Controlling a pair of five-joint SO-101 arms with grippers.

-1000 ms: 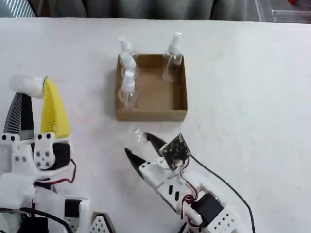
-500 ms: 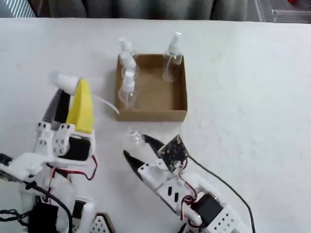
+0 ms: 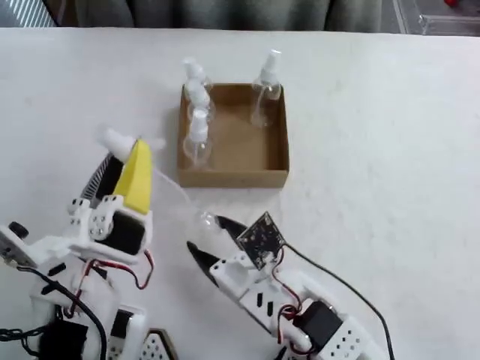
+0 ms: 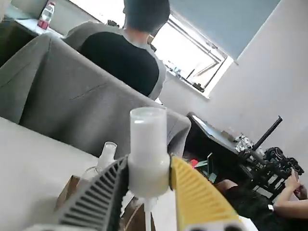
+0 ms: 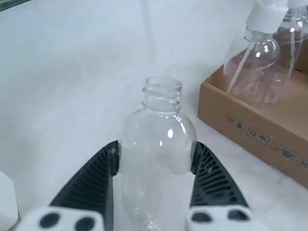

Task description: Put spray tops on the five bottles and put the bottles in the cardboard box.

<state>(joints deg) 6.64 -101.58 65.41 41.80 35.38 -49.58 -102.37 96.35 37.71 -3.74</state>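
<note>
Clamping a clear, round-shouldered plastic bottle (image 5: 158, 144), neck uncapped, between the right pincer's (image 3: 205, 233) black fingers (image 5: 91, 187). At 10 o'clock, pinching a white spray top (image 4: 148, 149) in the left pincer's (image 3: 124, 148) ribbed grey and yellow fingers (image 4: 192, 192). At 12 o'clock, brown cardboard box (image 3: 232, 178) with four capped bottles (image 3: 197, 135).

Looks like an office or lab workroom, not a home. A big white table (image 3: 390, 150) fills the high view, w/ a clear plastic box (image 3: 439, 19) at its far right edge. Past the far side are grey soft seats (image 4: 48, 91). Behind them is a wide window (image 4: 187, 53) w/ a blue blind (image 4: 226, 19) above it. Beside the seats sits a dark desk (image 4: 211, 132) w/ black stands & tech gear (image 4: 274, 161). A drink bottle (image 4: 45, 16) stands way at the back.
</note>
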